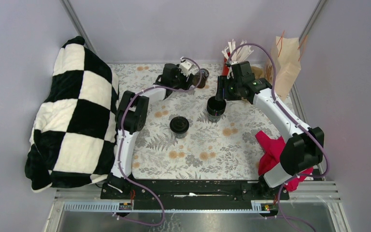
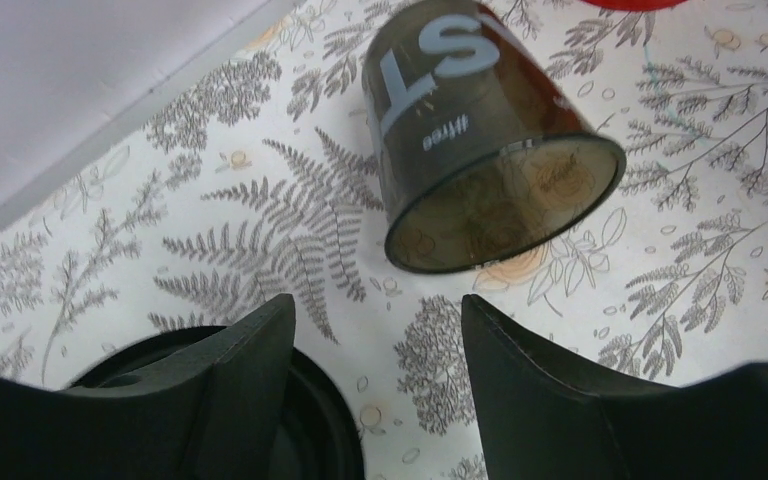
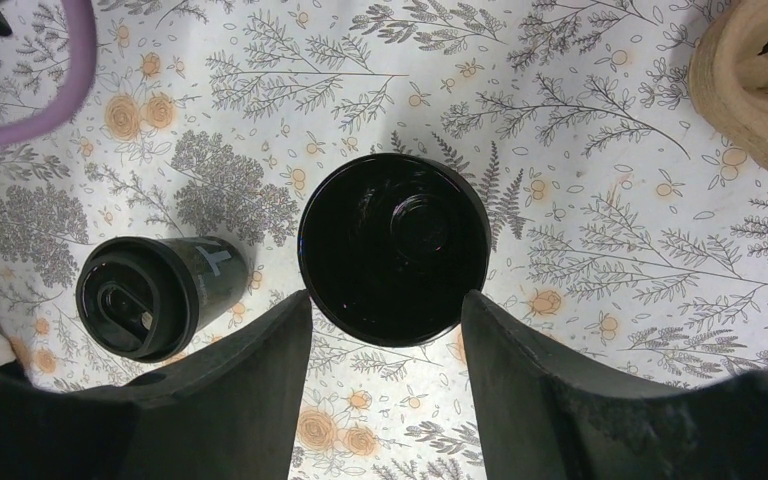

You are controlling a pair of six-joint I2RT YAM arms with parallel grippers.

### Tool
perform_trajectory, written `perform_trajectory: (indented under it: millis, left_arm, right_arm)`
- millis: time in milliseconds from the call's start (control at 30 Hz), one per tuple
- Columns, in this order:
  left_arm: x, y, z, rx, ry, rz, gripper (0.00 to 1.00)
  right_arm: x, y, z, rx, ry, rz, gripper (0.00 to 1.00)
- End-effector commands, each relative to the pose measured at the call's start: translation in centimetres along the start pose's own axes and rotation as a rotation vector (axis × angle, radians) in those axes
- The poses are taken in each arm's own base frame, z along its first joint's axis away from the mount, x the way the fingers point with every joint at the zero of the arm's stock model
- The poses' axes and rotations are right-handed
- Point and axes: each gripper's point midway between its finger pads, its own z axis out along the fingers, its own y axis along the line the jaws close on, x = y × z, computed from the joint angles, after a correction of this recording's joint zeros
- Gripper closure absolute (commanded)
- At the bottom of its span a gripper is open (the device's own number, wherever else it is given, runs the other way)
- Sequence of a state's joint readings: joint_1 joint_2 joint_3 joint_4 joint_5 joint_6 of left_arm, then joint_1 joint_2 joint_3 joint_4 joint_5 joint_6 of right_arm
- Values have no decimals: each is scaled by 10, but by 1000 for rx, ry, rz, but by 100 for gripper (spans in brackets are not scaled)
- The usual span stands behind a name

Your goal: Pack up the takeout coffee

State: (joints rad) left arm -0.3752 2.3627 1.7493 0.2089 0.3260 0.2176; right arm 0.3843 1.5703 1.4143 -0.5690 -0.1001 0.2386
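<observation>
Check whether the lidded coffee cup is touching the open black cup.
Apart. The right wrist view shows patterned tablecloth between the lidded coffee cup and the open black cup.

Soft, even overhead light is filling every view. The tabletop [image 1: 198,150] is reading bright, with only faint shadows. Up close, the left fingers [image 2: 230,390] and right fingers [image 3: 550,400] are blurring into dark, featureless masses. Just beyond the right fingers, the open black cup [image 3: 393,250] is catching weak glints.
</observation>
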Motion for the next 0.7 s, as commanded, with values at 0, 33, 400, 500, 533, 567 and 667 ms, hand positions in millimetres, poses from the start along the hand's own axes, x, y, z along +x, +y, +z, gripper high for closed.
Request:
perform_trajectory:
  millis: [0, 33, 400, 500, 533, 567, 667]
  left_arm:
    - [-47, 16, -24, -112, -148, -2, 35]
    - [-50, 16, -28, -123, -158, -13, 35]
    - [-78, 20, -46, -158, -230, -43, 33]
    - [-85, 21, -47, -142, -244, -44, 30]
    - [-86, 18, -44, -121, -241, -36, 28]
    - [-84, 15, -40, -99, -222, -31, 25]
    - [-75, 16, -25, -69, -190, -37, 17]
  right_arm:
    - [-9, 10, -4, -47, -39, -18, 37]
    - [-9, 10, -3, -50, -38, -17, 37]
    - [-4, 10, -4, -61, -39, -13, 36]
    - [-4, 12, -3, -67, -36, -11, 36]
    - [-4, 12, -3, -68, -39, -11, 36]
    - [-5, 12, -4, -69, -42, -12, 36]
    - [-7, 14, -8, -77, -58, -12, 36]
